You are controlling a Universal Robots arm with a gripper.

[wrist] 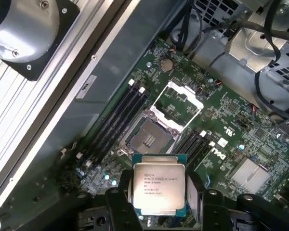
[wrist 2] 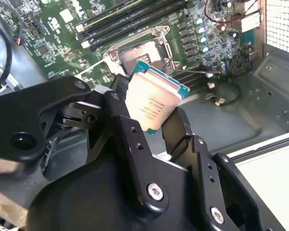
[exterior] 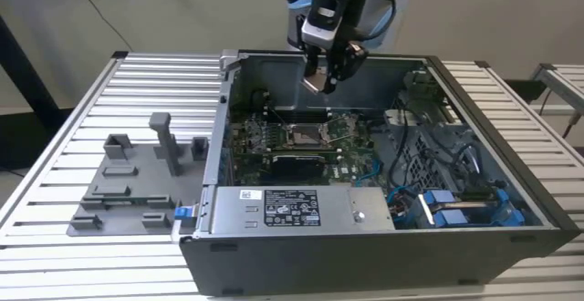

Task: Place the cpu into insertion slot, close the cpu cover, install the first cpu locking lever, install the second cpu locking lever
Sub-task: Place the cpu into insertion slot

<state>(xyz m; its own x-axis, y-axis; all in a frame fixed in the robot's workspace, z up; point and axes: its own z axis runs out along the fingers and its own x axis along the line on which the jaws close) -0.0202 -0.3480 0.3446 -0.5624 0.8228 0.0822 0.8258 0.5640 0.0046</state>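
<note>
My gripper (exterior: 322, 76) hangs above the back of the open computer case, shut on the cpu (exterior: 315, 83). In both wrist views the silver-faced square cpu (wrist: 159, 185) (wrist 2: 151, 103) sits pinched by its edges between the two black fingers (wrist: 116, 199), held in the air well above the board. The insertion slot (wrist: 148, 138) (exterior: 305, 135) lies open on the green motherboard (exterior: 260, 144), its dark centre bare. The cpu cover (wrist: 179, 102) is swung open beside the slot, a silver frame with a square window.
Black memory slots (wrist: 118, 115) run along both sides of the socket. A grey power supply (exterior: 292, 208) fills the case front, with cables and blue connectors (exterior: 456, 208) at the exterior view's right. A grey fixture plate (exterior: 137, 178) lies on the slatted table outside the case.
</note>
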